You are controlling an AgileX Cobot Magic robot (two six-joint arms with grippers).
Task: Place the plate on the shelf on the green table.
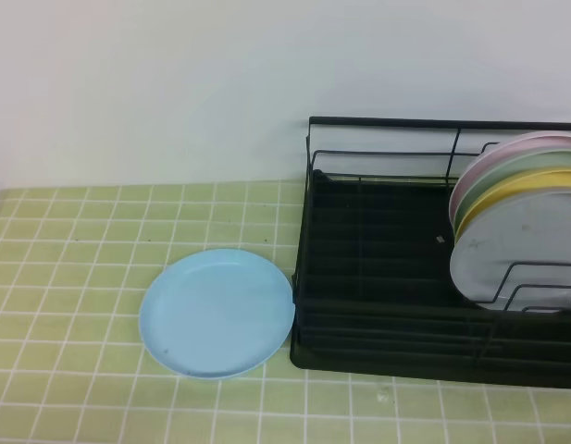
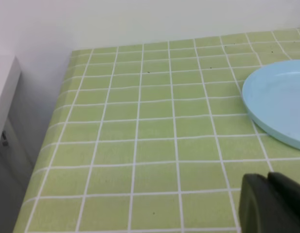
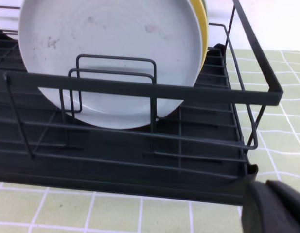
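The light blue plate [image 1: 217,313] lies flat on the green tiled table [image 1: 72,277], its right rim close to the left end of the black wire shelf [image 1: 378,277]. The left wrist view shows the plate [image 2: 281,102] at the right edge. The right wrist view shows the shelf [image 3: 140,92] from the front. Neither gripper shows in the high view. A dark finger of the left gripper [image 2: 271,204] fills the lower right corner of its view, and a dark finger of the right gripper [image 3: 276,206] does the same. Their openings are not shown.
Several plates stand upright in the right part of the shelf: a white-grey one [image 1: 526,245] in front, a yellow one [image 1: 535,180], then green and pink behind. The white-grey plate [image 3: 111,53] shows in the upper part of the right wrist view. The table's left edge [image 2: 47,145] drops off beside a white wall.
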